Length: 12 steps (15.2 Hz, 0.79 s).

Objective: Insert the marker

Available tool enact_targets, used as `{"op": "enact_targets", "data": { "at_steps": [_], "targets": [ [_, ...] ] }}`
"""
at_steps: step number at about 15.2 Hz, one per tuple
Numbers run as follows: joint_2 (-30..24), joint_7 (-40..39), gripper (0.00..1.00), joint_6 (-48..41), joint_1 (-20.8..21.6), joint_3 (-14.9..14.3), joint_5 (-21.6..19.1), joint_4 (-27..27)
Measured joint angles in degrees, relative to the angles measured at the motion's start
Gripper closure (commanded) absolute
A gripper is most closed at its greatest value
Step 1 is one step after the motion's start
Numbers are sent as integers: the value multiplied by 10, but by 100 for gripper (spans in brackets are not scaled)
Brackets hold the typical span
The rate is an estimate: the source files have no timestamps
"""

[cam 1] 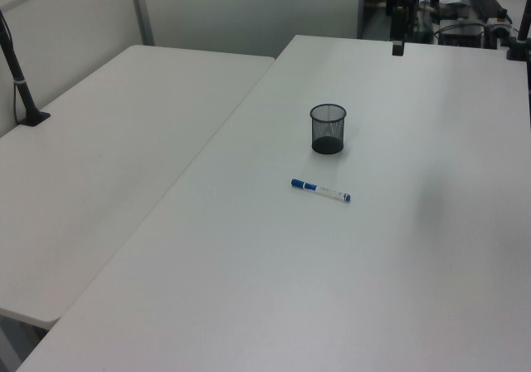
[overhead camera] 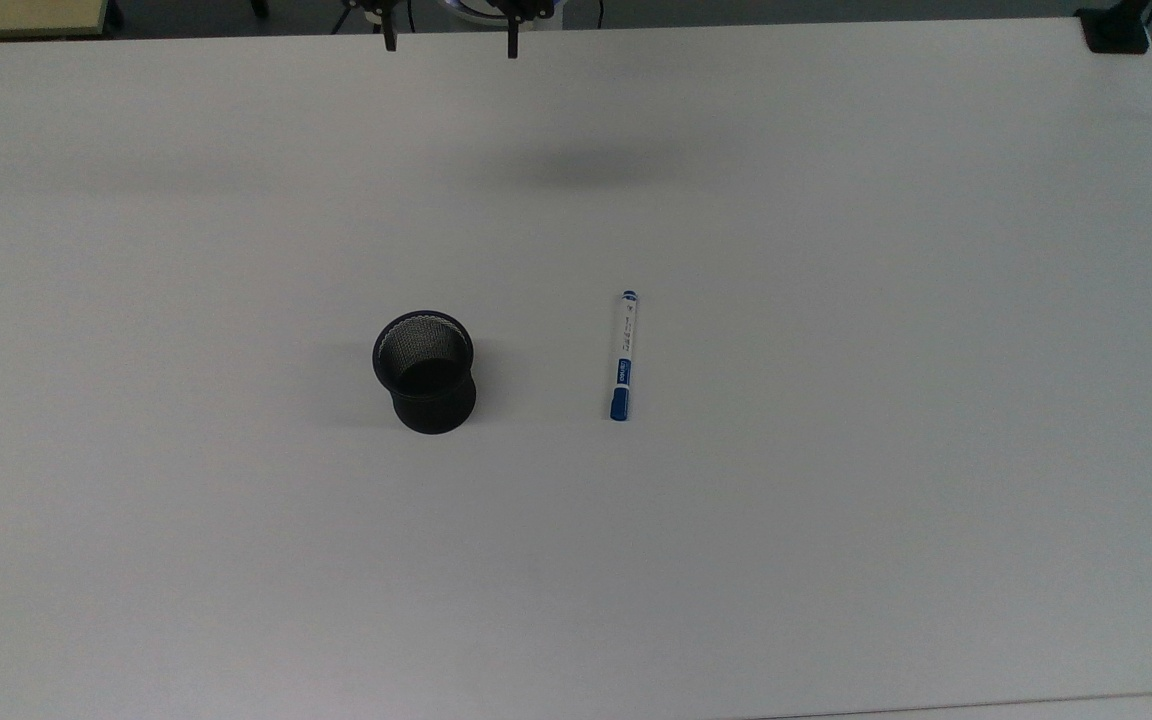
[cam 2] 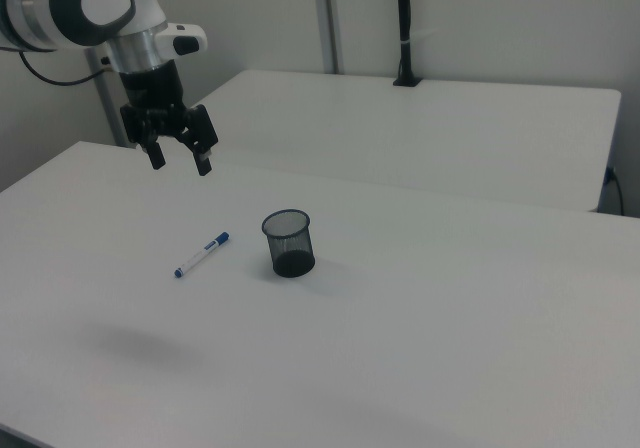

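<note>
Lying flat on the matte white table (overhead camera: 836,200), centre of the top view: slim white-barrelled marker (overhead camera: 623,356), blue cap nearest the lower edge, well apart from the flared black mesh cup (overhead camera: 424,370) to its left. Fingertips of the gripper (overhead camera: 450,42) at the top edge, spread wide, empty. Left view: marker (cam 1: 320,190) below the cup (cam 1: 328,129). Right view: gripper (cam 2: 180,160) upper left, high above the marker (cam 2: 202,254). Likely step: approach; next, descend and straddle the barrel.
</note>
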State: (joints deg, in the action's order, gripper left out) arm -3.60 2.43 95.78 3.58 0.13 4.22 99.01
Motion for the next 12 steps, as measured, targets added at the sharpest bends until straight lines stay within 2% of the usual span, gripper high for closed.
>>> {"op": "enact_targets", "data": {
  "at_steps": [9, 12],
  "targets": [
    [2, 0, 0, 0, 2, 1, 0, 3],
    [25, 0, 0, 18, 7, 5, 0, 4]
  ]
}}
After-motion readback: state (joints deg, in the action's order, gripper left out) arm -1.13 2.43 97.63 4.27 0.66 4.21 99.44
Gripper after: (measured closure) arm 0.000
